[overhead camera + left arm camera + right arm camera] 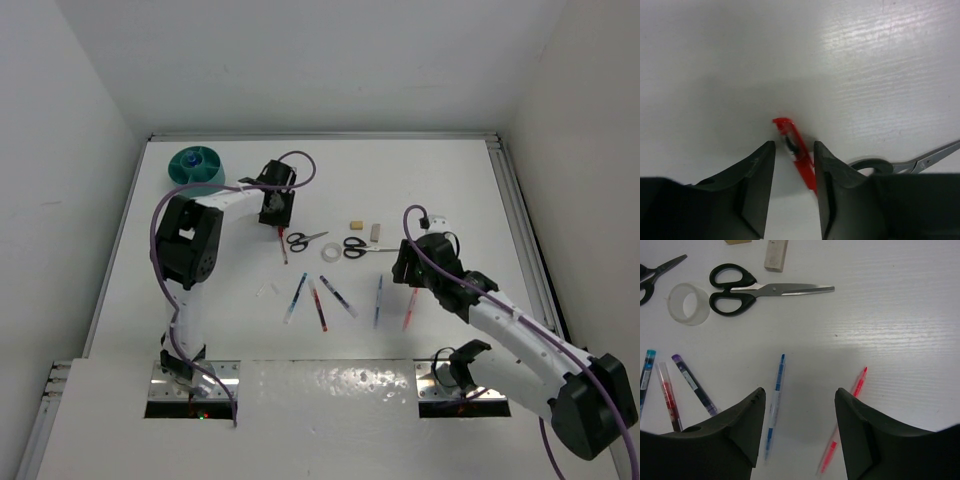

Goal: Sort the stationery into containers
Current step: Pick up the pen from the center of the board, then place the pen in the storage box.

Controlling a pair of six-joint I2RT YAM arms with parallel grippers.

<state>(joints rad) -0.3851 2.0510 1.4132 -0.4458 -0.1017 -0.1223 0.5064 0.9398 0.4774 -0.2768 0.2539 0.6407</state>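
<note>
Stationery roll call, where's it all sitting right now? (benchguy)

Nearly all of it is out on the bench [450, 190], around the middle. The teal organiser [212, 172] is up in the far left corner with a small blue thing [193, 158] in its middle cup, too tiny to say more. (tapefan)

What's the left pincer [279, 228] doing? (benchguy)

It's low over a red pen [795, 150], fingers spread with one on each side. The pen's tip pokes out past them. The pen runs right along one finger, but I can't tell if it's touching. A pair of scissors [305, 240] lies just beside it. (tapefan)

And the right pincer [800, 405]? (benchguy)

Wide apart, gripping nothing. It hangs over bare bench between a blue pen [775, 400] and a second red pen [845, 430], which lie on either side of the gap. Beyond it are the other scissors [755, 289], blades closed, with the tape roll [688, 310] touching or almost touching the handles. A pale block [776, 255] and a tan eraser [355, 227] sit just past those. (tapefan)

Any more pens? (benchguy)

Three more in a loose row left of the blue one: a teal-capped pen [646, 370], a clear pen with red ink [667, 395] and a purple pen [692, 385]. They're near each other, well apart from the organiser. (tapefan)
</note>
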